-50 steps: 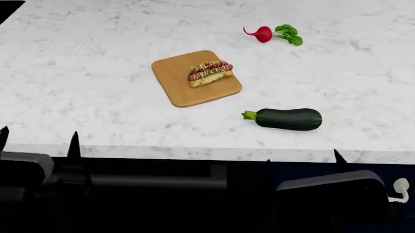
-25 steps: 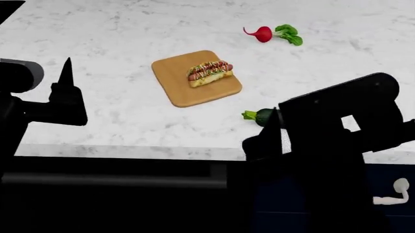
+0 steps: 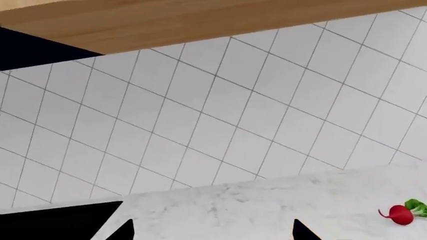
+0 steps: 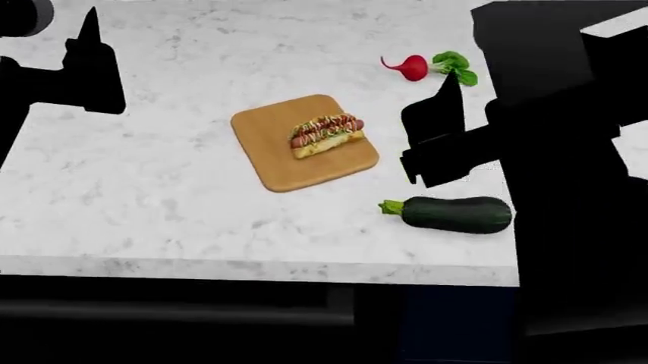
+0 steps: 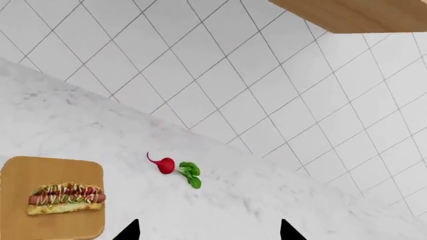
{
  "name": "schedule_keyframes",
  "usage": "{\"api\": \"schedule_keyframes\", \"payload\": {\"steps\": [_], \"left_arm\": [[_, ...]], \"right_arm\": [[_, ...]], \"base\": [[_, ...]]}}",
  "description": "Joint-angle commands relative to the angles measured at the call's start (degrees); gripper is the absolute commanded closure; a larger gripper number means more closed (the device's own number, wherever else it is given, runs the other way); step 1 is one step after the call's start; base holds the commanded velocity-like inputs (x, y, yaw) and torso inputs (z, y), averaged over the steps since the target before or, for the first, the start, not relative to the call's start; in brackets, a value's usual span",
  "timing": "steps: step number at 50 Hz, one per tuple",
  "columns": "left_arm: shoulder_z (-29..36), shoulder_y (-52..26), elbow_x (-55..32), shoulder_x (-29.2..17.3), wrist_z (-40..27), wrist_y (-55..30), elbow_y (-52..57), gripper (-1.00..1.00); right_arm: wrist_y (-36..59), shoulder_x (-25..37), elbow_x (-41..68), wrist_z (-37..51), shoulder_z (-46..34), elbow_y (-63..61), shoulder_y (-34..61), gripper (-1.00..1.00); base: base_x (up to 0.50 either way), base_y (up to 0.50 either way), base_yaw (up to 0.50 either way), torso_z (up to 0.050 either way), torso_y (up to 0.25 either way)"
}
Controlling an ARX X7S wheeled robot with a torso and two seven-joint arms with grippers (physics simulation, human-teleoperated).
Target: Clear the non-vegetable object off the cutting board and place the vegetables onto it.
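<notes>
That soft hot dog [image 4: 326,135] looks squashable, so pinch the bun's long sides; both empty grippers' spread I can't tell.

Even, bright, diffuse lighting — no glare, only faint contact shadows beneath the zucchini [image 4: 451,214] and board [image 4: 265,136]. Renders are sharp throughout, without edge distortion — both arms appear as unlit black silhouettes.
</notes>
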Motion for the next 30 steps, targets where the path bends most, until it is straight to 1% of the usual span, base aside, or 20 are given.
{"api": "schedule_keyframes", "payload": {"steps": [1, 30], "left_arm": [[-1.2, -2.9, 0.5, 1.0, 2.5, -0.1, -2.2, -1.00], [-1.6, -2.1, -0.8, 0.0, 2.6, 0.0, -1.0, -1.00]], "right_arm": [[0.5, -1.1, 0.2, -2.6, -0.3, 4.6, 6.0, -1.00], [1.8, 0.9, 2.3, -2.2, -1.5, 2.9, 5.2, -1.00]], "base": [[0.50, 0.00, 0.00, 0.000, 0.000], [0.50, 0.00, 0.00, 0.000, 0.001]]}}
